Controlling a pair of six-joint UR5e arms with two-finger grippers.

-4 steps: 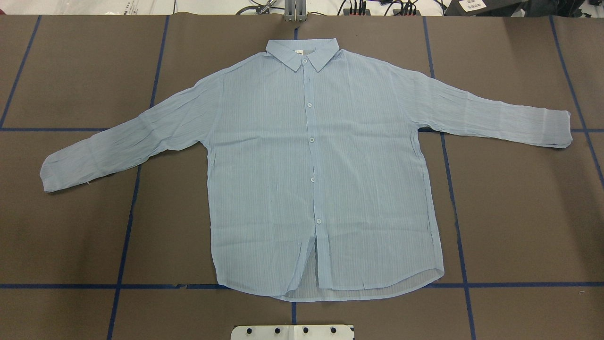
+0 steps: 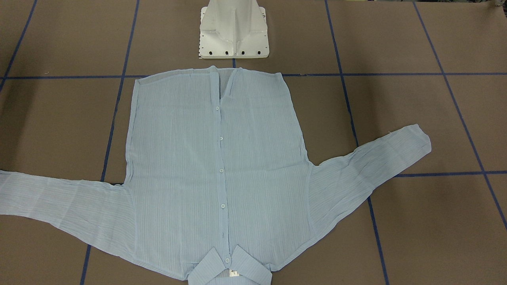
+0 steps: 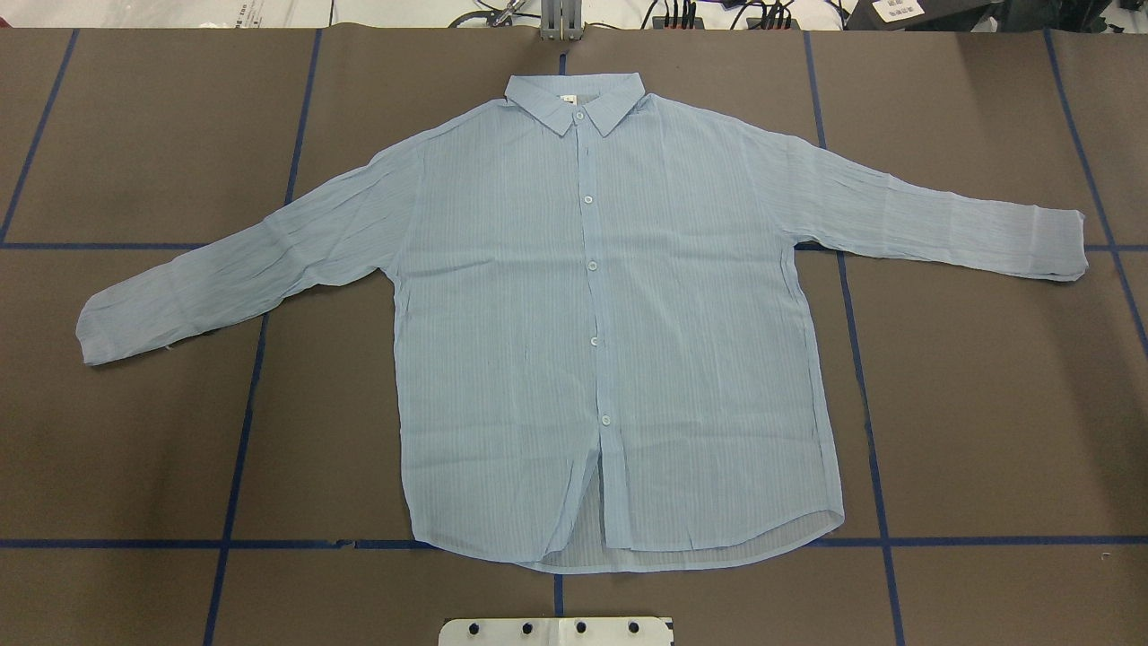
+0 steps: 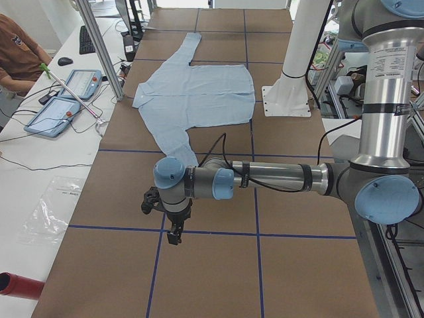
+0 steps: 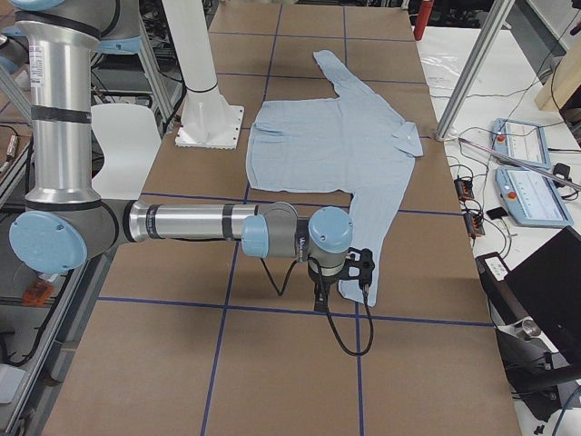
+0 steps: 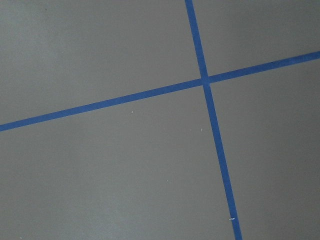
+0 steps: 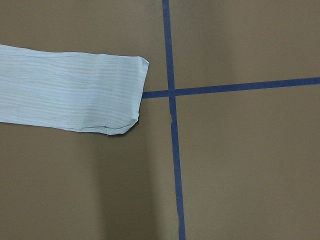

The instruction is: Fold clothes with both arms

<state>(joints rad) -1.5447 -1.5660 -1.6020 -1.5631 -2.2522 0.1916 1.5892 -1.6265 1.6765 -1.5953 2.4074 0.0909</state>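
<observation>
The pale-blue striped shirt (image 3: 592, 314) lies flat and face up on the brown table, buttoned, both sleeves spread out, collar at the far edge. It also shows in the front-facing view (image 2: 218, 178) and in both side views (image 4: 199, 93) (image 5: 336, 136). My left gripper (image 4: 173, 235) hangs over bare table, short of the near sleeve's cuff; I cannot tell if it is open or shut. My right gripper (image 5: 322, 300) hangs just beside the other sleeve's cuff (image 7: 75, 95); I cannot tell its state. Neither gripper shows in the overhead view.
The white pedestal base (image 2: 233, 31) stands at the shirt's hem. Blue tape lines (image 6: 202, 80) cross the brown table. A side bench holds control tablets (image 4: 66, 99) with a seated person (image 4: 16, 53) beside them. More panels and a laptop (image 5: 545, 272) sit along the other end.
</observation>
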